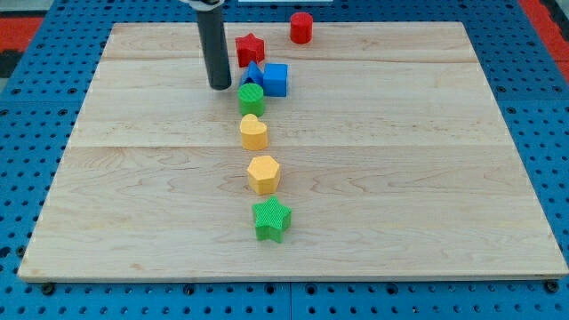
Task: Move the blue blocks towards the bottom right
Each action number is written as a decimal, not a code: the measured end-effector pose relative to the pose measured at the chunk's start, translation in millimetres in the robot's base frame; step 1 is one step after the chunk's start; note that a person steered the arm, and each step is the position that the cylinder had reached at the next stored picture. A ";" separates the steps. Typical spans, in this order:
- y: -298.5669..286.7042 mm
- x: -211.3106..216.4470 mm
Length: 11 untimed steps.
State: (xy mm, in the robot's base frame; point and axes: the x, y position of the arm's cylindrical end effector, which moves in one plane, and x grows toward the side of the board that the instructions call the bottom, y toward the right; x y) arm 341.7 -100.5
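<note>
- My tip (220,86) rests on the wooden board (400,178), near the view's top, a bit left of the middle.
- I have no gripper, just a dark rod, so there is nothing to open or close, and I hold nothing.
- The blue cube (276,79) sits to the right of my tip, near but not touching it.
- A blue triangle block (253,75) is squeezed between the blue cube and the red star (251,49). It is just right of my tip.
- A green round block (252,98) sits just below the blue ones.
- Under it comes a line going down the view: a yellow heart (253,132), a yellow six-sided block (263,174), then a green star (272,220).
- A red round block (301,28) stands at the board's top edge.
</note>
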 end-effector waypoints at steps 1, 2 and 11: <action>5.7 -0.7; 9.1 -9.4; 224.5 -76.2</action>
